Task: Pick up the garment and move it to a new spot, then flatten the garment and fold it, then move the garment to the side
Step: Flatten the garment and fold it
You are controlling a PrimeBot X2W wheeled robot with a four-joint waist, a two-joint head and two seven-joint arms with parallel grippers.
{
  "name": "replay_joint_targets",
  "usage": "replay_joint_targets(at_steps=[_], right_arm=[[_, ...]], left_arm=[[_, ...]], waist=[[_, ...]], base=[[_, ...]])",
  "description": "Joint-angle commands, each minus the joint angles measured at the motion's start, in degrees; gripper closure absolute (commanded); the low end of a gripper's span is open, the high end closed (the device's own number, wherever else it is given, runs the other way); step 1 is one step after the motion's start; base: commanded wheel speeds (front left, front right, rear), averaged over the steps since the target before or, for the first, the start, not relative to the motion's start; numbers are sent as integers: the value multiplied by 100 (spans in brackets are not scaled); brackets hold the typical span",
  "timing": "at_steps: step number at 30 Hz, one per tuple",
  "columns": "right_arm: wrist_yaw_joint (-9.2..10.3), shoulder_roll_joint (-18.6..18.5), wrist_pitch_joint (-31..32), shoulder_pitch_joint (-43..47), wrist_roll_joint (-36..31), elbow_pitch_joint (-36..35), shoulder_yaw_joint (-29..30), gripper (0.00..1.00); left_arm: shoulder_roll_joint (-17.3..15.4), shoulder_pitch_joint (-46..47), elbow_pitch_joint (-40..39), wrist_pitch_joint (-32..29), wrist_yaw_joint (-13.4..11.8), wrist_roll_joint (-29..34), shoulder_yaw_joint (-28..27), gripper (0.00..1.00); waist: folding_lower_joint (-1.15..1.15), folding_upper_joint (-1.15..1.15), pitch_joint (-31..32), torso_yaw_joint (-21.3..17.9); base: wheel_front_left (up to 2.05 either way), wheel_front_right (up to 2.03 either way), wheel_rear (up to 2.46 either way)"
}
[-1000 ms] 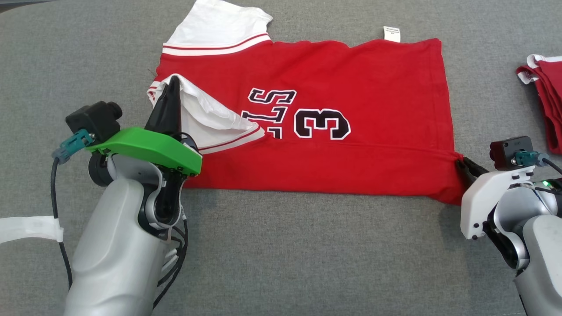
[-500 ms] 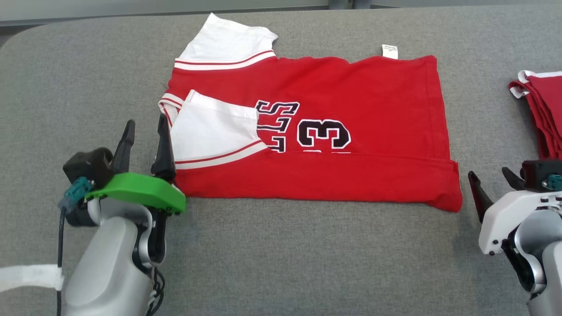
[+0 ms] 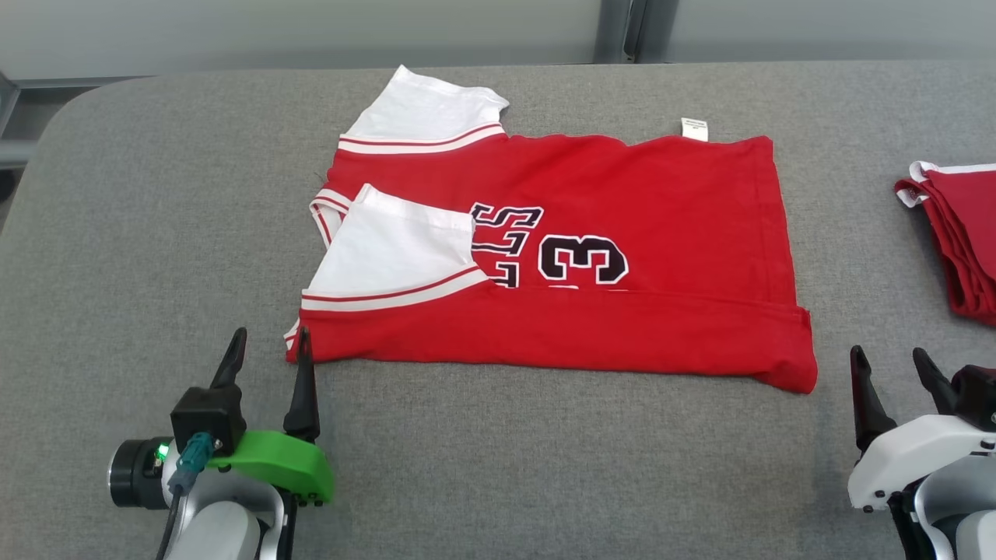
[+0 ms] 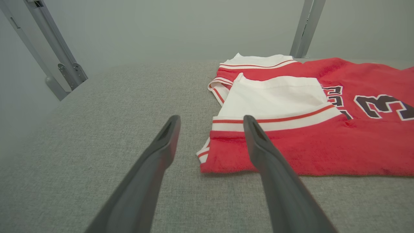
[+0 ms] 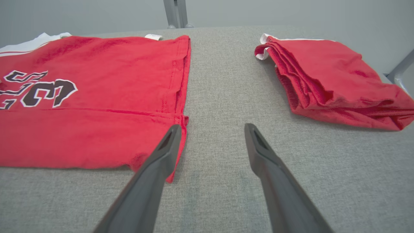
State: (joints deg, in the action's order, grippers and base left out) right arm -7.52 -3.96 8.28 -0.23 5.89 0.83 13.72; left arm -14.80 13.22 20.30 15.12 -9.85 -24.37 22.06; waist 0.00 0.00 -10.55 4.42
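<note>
**Item: red jersey, laid flat on gray table**

Location: the jersey [image 3: 638, 233] lies at the middle of the padded gray table [image 3: 156, 233], long side running left to right, collar end toward the robot's left.

Condition: flat. The near long edge is folded over onto the front, and the fold line runs just below the black, white-edged numeral 3 and cuts into the letters beside it.

Parts: 1 white near sleeve [image 3: 397, 253] with red stripes is folded onto the front. 1 white far sleeve [image 3: 424, 109] sticks out past the far left edge. A small white label [image 3: 694, 128] shows at the far edge.

Left gripper [image 3: 271, 334]: 2 fingers spread apart, holding nothing, tips just beside the jersey's near left corner. Contact cannot be told.

Right gripper [image 3: 887, 351]: 2 fingers spread apart, holding nothing, just beyond the near right corner.

Also present: a pile of folded red clothes [image 3: 961, 233] at the table's right edge, apart from the jersey.
</note>
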Motion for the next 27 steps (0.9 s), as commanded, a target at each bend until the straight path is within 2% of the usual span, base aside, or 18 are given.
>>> replay_joint_targets(at_steps=[1,8,18,27], right_arm=[[7,29,-86,32,-52,85,-22,0],[6,86,-157,-268,-157,636,-245,0],[7,100,37,-651,-204,1311,-556,0],[7,106,-108,-849,-132,1696,-640,0]], left_arm=[[24,-88,45,7,0,66,0,0],[72,187,494,6,46,103,10,0],[149,717,1171,-486,84,70,148,0],[202,915,1554,-703,91,-22,166,0]], waist=[[0,0,8,-3],[0,0,-105,-25],[0,0,-284,-41],[0,0,-471,-43]], base=[[0,0,0],[0,0,0],[0,0,0],[0,0,0]])
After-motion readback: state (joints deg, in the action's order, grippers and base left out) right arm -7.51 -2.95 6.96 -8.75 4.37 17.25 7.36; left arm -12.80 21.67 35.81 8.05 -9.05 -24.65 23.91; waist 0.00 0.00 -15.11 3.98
